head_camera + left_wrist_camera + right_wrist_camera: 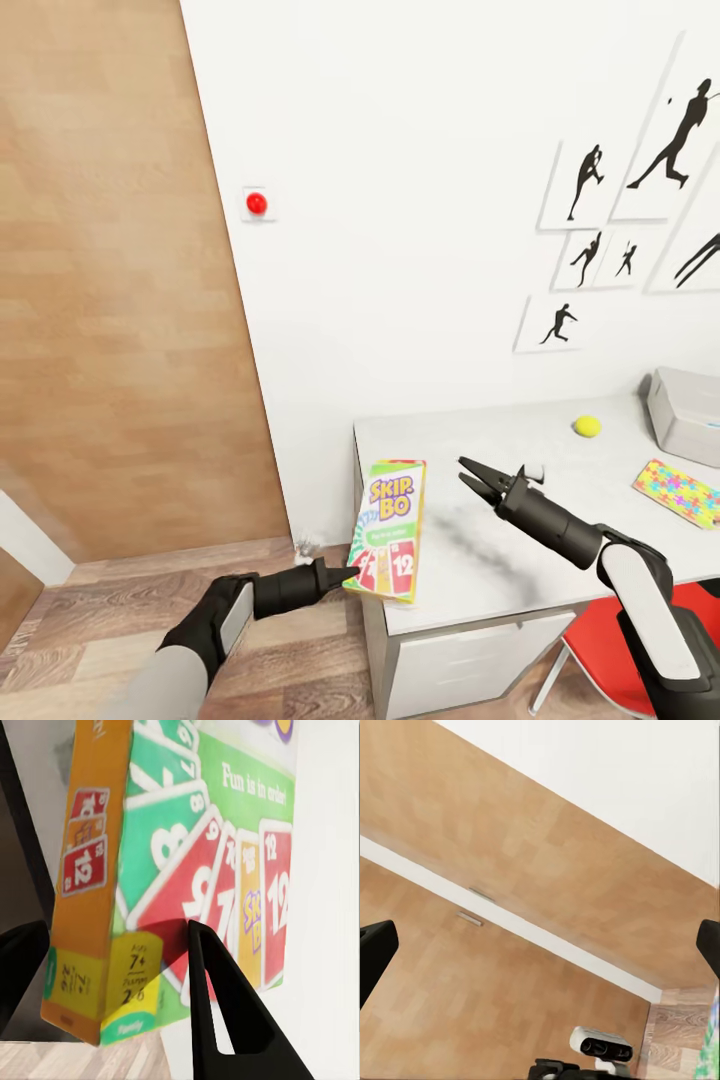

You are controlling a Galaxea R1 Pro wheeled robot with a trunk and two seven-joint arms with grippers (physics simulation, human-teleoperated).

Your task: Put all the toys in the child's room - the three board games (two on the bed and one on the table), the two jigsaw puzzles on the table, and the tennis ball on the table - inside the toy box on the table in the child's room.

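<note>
The green-yellow-red Skip-Bo board game (390, 528) lies tilted over the left front corner of the pale grey table (500, 570). My left gripper (338, 577) is shut on its lower corner. In the left wrist view the board game (187, 870) sits between the black fingers (217, 1012). My right gripper (475, 478) hovers open over the table, to the right of the box, holding nothing. In the right wrist view the right gripper (540, 949) is spread wide. The tennis ball (587, 427), a jigsaw puzzle (680, 492) and the grey toy box (685, 415) are at the table's right.
A white wall with black silhouette pictures (600, 230) and a red button (257, 204) stands behind the table. A wooden panel (110, 280) fills the left. A red chair (610, 640) is tucked under the table's front. White drawers (470, 650) sit below the top.
</note>
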